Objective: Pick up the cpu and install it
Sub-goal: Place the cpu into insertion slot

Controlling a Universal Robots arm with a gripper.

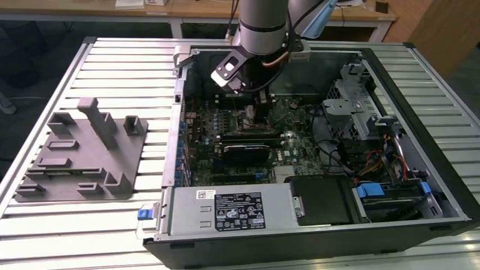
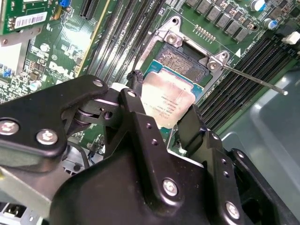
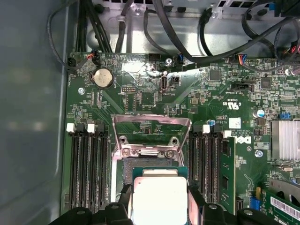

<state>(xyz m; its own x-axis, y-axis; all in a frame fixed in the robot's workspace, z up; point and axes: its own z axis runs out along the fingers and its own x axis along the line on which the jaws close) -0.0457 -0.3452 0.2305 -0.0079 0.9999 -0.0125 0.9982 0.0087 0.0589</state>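
1. Second wrist view: the end effector [image 2: 163,101] is closed on the cpu [image 2: 171,96], fingers [image 2: 136,80] at two opposite edges.
2. The cpu hangs just over the open motherboard socket [image 2: 180,63] inside the computer case [image 1: 300,247].

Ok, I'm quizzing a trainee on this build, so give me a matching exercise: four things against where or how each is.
1 cpu
2 socket cover plate
3 grey tray
4 coin battery

a swung open
b on the slatted table
c on the motherboard, near its edge
d gripped in the hand

Pairs: 1-d, 2-a, 3-b, 4-c
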